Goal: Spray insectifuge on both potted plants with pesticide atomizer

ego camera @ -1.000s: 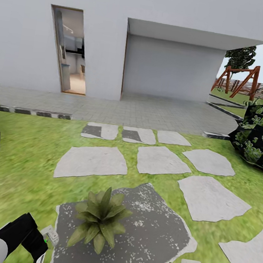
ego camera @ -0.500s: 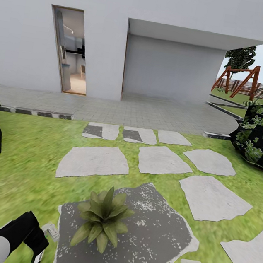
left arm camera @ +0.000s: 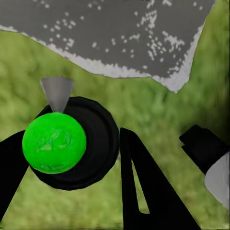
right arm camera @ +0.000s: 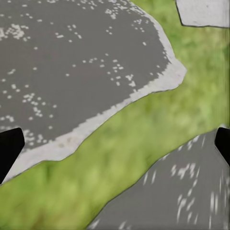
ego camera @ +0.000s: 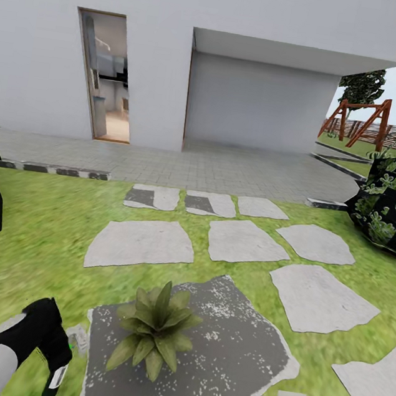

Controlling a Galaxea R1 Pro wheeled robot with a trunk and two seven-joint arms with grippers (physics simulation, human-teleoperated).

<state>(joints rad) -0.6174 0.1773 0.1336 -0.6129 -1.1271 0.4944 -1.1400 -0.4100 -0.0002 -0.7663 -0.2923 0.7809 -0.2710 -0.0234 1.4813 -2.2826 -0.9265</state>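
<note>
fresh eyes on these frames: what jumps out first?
The potted plant, a green rosette, sits on the dark grey stone slab low in the head view, with the left hand just beside it. In the left wrist view, that hand grips the pesticide atomizer, its bright green cap toward the camera. Behind stands the white house with an open doorway.

Bright, flat, nearly shadowless daylight; wrist views blurry, head view's edges perhaps stretched.

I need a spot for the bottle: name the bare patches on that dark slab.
On the dark stone slab, the half right of the potted plant is bare, out to the grass edge. Its left edge is crowded: plant leaves, with the left end effector alongside holding the atomizer.
</note>
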